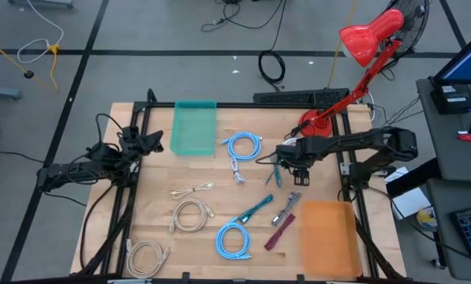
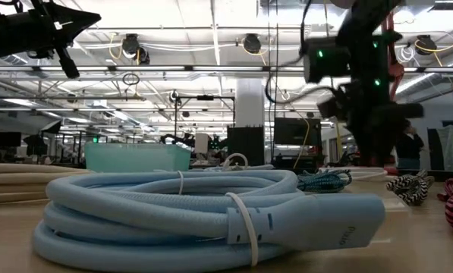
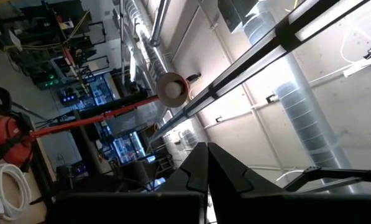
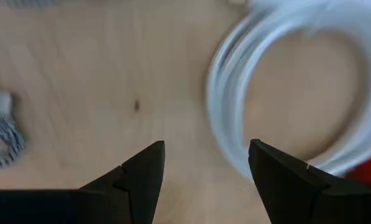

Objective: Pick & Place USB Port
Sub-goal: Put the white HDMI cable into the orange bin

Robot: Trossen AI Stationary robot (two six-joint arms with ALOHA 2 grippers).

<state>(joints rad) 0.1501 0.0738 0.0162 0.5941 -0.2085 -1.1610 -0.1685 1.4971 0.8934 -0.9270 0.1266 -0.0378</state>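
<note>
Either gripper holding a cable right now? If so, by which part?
Nothing held. Right gripper is open over bare table beside a white cable coil. Left gripper is shut and empty at the table's left edge.

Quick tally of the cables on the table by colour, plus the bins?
Light blue coiled cables: 2
Cream coiled cables: 3
White coiled cable: 1
Teal cables: 2
Black-and-white braided cable: 1
Red cable: 1
Bins: 2, green bin and orange bin
Total: 12

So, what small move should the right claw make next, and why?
Probably move the right claw sideways and down over the white cable coil. Its fingers stand open and empty above bare wood, with that coil just off to one side.
</note>
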